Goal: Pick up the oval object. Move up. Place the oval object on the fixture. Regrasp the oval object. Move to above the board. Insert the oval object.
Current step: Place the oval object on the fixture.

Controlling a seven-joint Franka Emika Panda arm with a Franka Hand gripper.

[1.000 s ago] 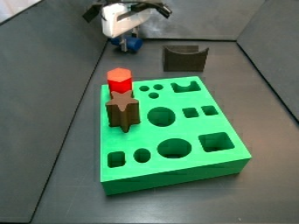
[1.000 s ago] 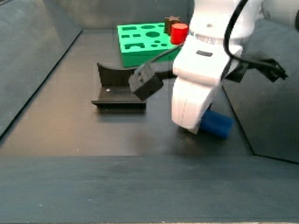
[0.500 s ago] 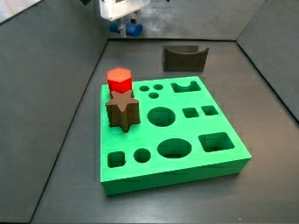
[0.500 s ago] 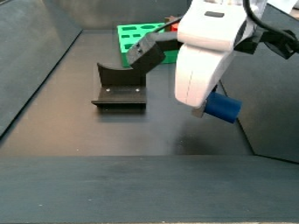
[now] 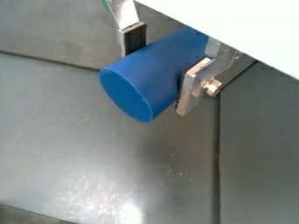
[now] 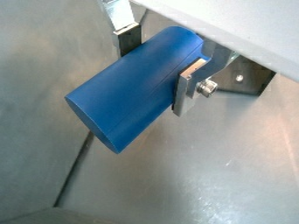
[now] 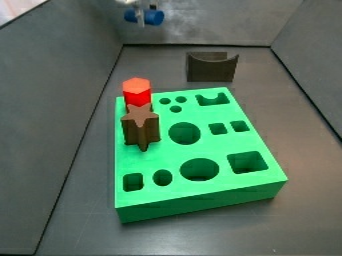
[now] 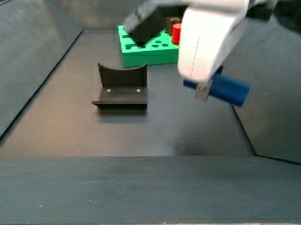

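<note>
The blue oval object [image 8: 230, 90] lies sideways, clamped in the pincer [image 8: 202, 86], raised well above the floor, beside the dark notched fixture [image 8: 120, 88]; green board [image 8: 146, 42] behind.

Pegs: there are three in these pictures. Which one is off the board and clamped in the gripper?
The blue oval object. It hangs between the gripper fingers above the floor, while the red peg and the brown peg stand in the board.

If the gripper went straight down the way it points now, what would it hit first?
Probably only bare floor. The gripper, shut on the oval object, hangs above it; the fixture sits off to one side, though depth is uncertain.
</note>
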